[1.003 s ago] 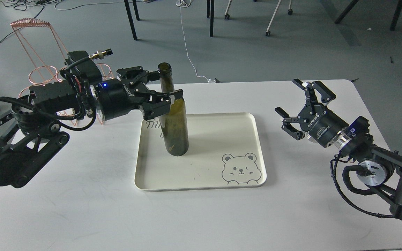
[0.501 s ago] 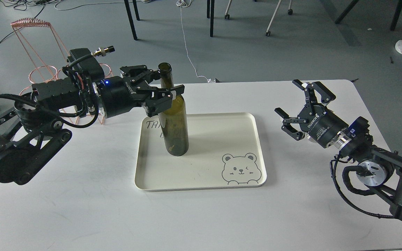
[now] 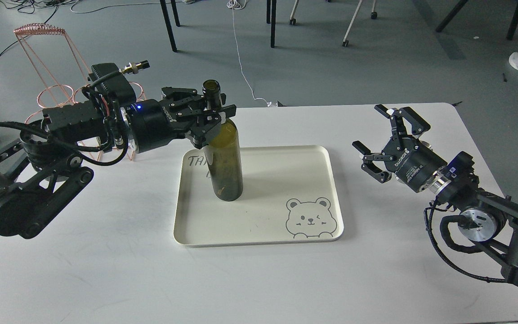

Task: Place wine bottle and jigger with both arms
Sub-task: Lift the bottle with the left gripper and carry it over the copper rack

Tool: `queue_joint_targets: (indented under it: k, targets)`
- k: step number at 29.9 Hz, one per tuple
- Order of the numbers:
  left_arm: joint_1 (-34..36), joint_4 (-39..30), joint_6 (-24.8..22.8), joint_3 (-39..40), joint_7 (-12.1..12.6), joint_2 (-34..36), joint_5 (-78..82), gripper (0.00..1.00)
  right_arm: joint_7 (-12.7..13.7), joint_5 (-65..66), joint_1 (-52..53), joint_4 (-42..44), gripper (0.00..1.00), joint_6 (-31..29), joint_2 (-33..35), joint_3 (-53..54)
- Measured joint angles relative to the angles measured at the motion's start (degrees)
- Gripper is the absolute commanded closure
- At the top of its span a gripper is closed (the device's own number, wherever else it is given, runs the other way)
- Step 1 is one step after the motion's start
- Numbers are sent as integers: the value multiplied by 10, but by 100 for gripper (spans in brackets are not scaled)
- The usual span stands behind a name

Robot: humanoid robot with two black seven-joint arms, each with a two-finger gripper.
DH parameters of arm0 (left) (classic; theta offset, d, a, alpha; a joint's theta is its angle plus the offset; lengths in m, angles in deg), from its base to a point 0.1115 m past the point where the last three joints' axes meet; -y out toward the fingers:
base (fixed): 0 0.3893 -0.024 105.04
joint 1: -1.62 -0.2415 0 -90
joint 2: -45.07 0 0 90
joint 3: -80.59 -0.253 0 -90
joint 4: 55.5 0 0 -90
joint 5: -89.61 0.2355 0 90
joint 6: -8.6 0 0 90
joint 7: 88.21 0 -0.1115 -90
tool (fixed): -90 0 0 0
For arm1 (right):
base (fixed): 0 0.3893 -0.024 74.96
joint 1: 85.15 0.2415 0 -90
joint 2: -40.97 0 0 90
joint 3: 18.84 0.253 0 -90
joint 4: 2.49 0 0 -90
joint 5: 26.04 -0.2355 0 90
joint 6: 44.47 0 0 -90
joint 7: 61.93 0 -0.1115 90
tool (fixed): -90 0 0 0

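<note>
The wine bottle [image 3: 225,166], dark olive-green, stands upright in the left half of the cream tray [image 3: 281,175]. My left gripper [image 3: 214,110] reaches in from the left, and its fingers are closed around the bottle's neck just above the shoulder. My right gripper [image 3: 387,141] is open and empty, held above the table to the right of the tray. The jigger is not in view.
The tray has a bear drawing [image 3: 309,218] at its front right corner. A copper wire rack [image 3: 45,54] stands behind my left arm at the table's back left. The white table [image 3: 259,279] ends just beyond my right arm.
My left gripper was wide open at the bottle's shoulder; it has closed around the neck. My right gripper has barely moved.
</note>
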Motion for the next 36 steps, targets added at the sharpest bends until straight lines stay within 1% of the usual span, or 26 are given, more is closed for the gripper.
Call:
queue_joint_targets:
  k: [5, 9, 16, 21, 25, 31, 36]
  targets:
    - [5, -3, -6, 0, 0, 0, -18, 80, 0, 3, -4, 0, 1, 0, -2, 1]
    - [21, -7, -23, 0, 0, 7, -49, 80, 0, 7, -5, 0, 1, 0, -3, 1]
    - [98, -8, -47, 1, 0, 41, -114, 79, 0, 8, -5, 0, 1, 0, -3, 1]
    - [149, -3, -68, 0, 0, 92, -171, 78, 0, 8, -6, 0, 1, 0, -2, 2]
    - [164, 28, -69, -1, 0, 131, -182, 78, 0, 8, -6, 0, 1, 0, -2, 2]
    - [167, 104, -68, -1, 0, 171, -183, 78, 0, 16, -6, 0, 1, 0, -6, 1]
    - [173, 138, -67, -1, 0, 201, -182, 78, 0, 21, -6, 0, 1, 0, -6, 1]
